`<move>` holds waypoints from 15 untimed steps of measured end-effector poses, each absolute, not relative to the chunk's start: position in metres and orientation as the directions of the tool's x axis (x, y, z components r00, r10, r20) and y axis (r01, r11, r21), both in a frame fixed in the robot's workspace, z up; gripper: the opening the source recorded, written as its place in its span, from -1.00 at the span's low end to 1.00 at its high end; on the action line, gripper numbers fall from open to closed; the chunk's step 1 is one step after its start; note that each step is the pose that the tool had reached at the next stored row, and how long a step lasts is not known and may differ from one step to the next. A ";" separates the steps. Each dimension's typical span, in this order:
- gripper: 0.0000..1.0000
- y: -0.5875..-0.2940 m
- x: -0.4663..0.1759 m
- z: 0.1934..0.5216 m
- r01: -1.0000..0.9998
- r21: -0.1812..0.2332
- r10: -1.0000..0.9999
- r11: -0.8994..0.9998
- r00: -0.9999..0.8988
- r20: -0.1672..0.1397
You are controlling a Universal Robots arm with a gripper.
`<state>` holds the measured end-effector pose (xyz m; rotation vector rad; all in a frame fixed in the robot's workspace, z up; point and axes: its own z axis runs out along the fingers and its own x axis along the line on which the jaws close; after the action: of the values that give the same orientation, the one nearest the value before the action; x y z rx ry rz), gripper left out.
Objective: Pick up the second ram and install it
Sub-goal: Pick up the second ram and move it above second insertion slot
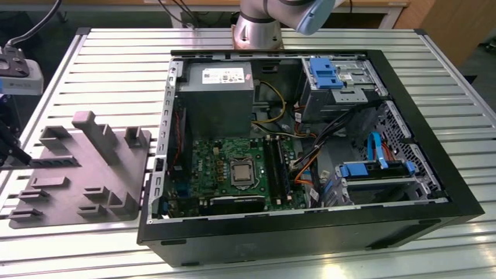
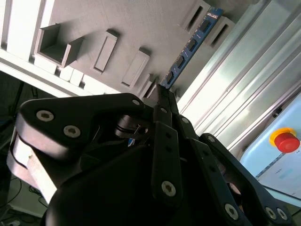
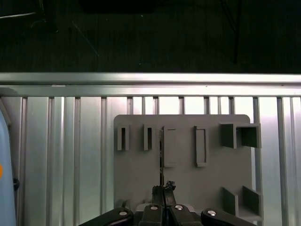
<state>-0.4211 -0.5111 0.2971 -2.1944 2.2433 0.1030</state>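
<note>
The second ram (image 2: 190, 47) is a thin blue stick with dark chips, seen edge-on. It is held on edge in the air above the grey tray (image 2: 117, 23). My gripper (image 2: 162, 96) is shut on the stick's near end, one black finger pressed to each side. In the first wrist view the ram (image 3: 161, 155) is a thin dark line running from my gripper (image 3: 163, 189) across the tray (image 3: 141, 179). In the exterior view my gripper (image 1: 15, 154) is at the far left edge, by the tray (image 1: 85, 174) and the ram (image 1: 53, 161).
The open computer case (image 1: 310, 232) lies right of the tray, with the green motherboard (image 1: 225, 157) and its long black slots (image 1: 277, 168) inside. Cables and drive bays (image 1: 372, 168) fill its right side. A red stop button (image 2: 286, 141) sits beyond the slatted table (image 1: 116, 70).
</note>
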 end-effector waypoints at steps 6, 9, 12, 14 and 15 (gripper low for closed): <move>-0.76 -0.511 -0.421 0.302 -0.999 0.046 -0.998 0.021 -0.023 -0.050; -0.76 -0.511 -0.421 0.304 -0.999 0.046 -0.998 0.021 -0.023 -0.052; -0.76 -0.511 -0.421 0.306 -0.999 0.046 -0.998 0.021 -0.023 -0.054; -0.76 -0.511 -0.421 0.308 -0.999 0.046 -0.998 0.020 -0.023 -0.056; -0.76 -0.511 -0.421 0.308 -0.999 0.046 -0.998 0.020 -0.023 -0.057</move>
<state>-0.4211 -0.5111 0.3083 -2.1895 2.2378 0.1139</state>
